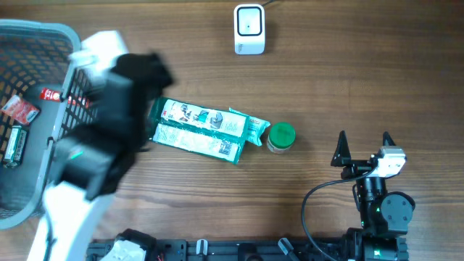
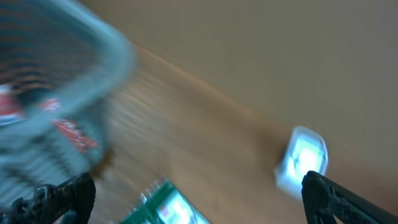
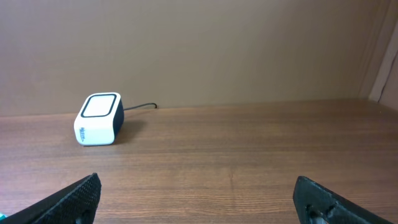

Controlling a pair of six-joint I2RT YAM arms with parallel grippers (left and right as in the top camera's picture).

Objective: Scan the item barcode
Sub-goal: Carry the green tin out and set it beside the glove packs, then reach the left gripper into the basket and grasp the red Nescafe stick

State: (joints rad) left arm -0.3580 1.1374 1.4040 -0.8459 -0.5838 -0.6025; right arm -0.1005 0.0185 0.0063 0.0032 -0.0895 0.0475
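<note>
Two arms work at a wooden table (image 1: 348, 65). A green packet (image 1: 199, 129) lies flat near the middle of it, its long side running left to right and slightly tilted. A small jar with a green lid (image 1: 280, 137) stands at the packet's right end, touching or just beside it. A white scanner (image 1: 249, 29) sits well apart from both, at the far edge of the table, with a thin dark cable (image 3: 140, 106) leading off behind it.

On the left, a grey basket (image 1: 43, 32) holds a few small packages, among them a red-and-white one (image 1: 19, 110). From overhead, the left arm (image 1: 109, 123) is blurred and reaches over the basket's right rim and the left end of the packet, hiding its own fingers. Its wrist camera, also blurred, shows the left gripper (image 2: 198, 183) spread wide with nothing pinched; the packet's edge appears low between the fingers, the basket to the left and the scanner to the right.

At the near right of the table, clear of everything, the right gripper (image 1: 363, 138) has its fingers wide apart and holds nothing. It points toward the far edge, with the scanner ahead and to its left.
</note>
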